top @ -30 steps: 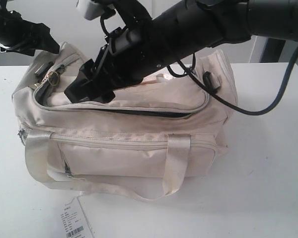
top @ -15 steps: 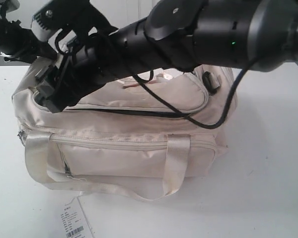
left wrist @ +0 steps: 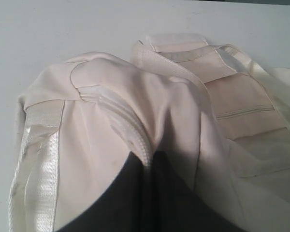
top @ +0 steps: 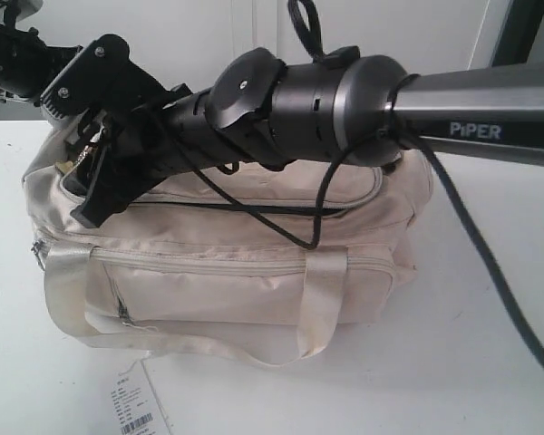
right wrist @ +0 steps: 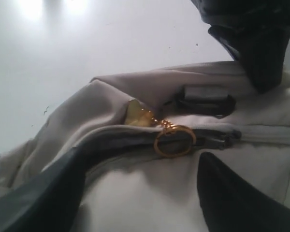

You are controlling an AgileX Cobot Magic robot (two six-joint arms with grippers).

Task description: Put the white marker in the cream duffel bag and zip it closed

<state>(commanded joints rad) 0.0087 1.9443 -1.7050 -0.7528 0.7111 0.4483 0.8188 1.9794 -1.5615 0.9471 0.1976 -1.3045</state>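
White paper barcode tag (top: 136, 408) lay nearest, flat on the white surface (top: 471, 344), just in front of the large soft cream fabric duffel bag (top: 227, 290). The bag sat upright on the surface, its shiny cream strap handle (top: 322, 299) drooping over the front zip pocket (top: 245, 263), which was zipped shut. Higher up, the main top opening (top: 254, 207) gaped as a thin dark slit along most of the bag's length. Nothing inside could be made out. The slim white marker showed in no view.

At the bag's left end the black right hand (right wrist: 145, 164) reached across from the right, its two fingers spread wide and gripping nothing. A gold ring (right wrist: 157, 145) on the grey zipper (right wrist: 261, 134) lay between them, with a gold charm (right wrist: 135, 115) just beside it. Farther back, the black left arm (top: 14, 59) reached in. Its left hand was closed.
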